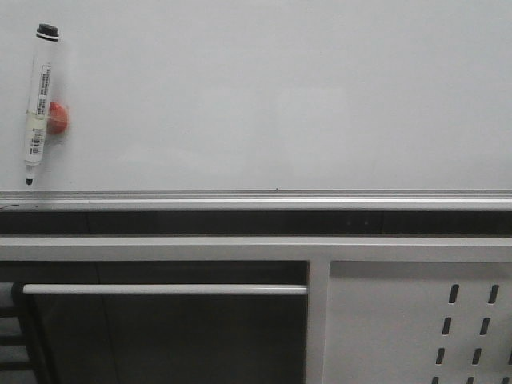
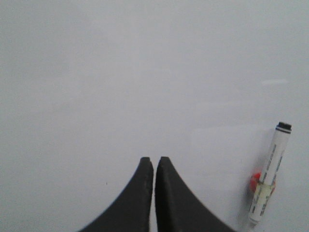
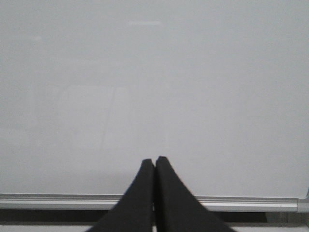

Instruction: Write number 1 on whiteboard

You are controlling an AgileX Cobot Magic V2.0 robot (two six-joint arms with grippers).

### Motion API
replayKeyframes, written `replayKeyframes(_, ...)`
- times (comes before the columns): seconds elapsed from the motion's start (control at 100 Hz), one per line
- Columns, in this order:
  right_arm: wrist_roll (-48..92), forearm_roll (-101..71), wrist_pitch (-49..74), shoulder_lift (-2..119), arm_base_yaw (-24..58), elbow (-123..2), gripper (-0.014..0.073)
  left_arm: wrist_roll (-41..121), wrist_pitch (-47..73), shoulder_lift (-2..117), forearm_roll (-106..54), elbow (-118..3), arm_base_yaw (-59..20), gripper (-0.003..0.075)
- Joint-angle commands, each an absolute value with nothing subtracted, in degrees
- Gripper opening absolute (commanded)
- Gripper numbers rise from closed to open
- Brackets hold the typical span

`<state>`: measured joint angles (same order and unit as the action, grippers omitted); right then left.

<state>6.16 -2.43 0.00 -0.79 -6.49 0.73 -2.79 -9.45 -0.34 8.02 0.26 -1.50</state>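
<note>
The whiteboard (image 1: 280,96) was bare, with no number 1 drawn. The marker (image 1: 38,104) hung uncapped at nine o'clock on a red holder (image 1: 58,117), seemingly magnetic. Both the left gripper (image 2: 154,164) and right gripper (image 3: 154,163) were pressed closed, empty. A careless grab could knock the marker loose.

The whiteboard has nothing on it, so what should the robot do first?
Probably move the left hand, now shut and empty, to the marker hanging on the red holder. The whiteboard shows no stroke yet, and neither hand holds a pen.
</note>
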Motion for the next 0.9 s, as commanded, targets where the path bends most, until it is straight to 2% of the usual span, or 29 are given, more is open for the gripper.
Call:
replayKeyframes(0.0,6.4,-2.5,-6.3,-1.7,-6.8,2.3,-0.0079,-3.1,-15.4,-1.8,7.7,1.5,-1.5,-0.0018)
replayKeyframes(0.42,6.2,-3.7,-20.0,-1.7,-6.8,2.3,-0.0079,-5.9,-16.3,-1.8,6.9,1.5,-1.5,-0.0018)
replayKeyframes(0.59,-1.0,-6.7,-20.7,-1.7,-6.8,2.3,-0.0079,-12.9,-17.5,-1.8,5.7,1.5,-1.5,-0.0018)
replayKeyframes(0.73,-5.4,-6.7,-19.5,-1.7,-6.8,0.8,-0.0078,-14.7,-23.7,-1.8,5.5,0.4,-1.5,-0.0018)
replayKeyframes(0.89,-5.3,-4.8,-5.6,-1.7,-6.8,-8.1,-0.0060,-15.9,-12.6,-1.1,16.9,-6.6,-1.8,-0.0018)
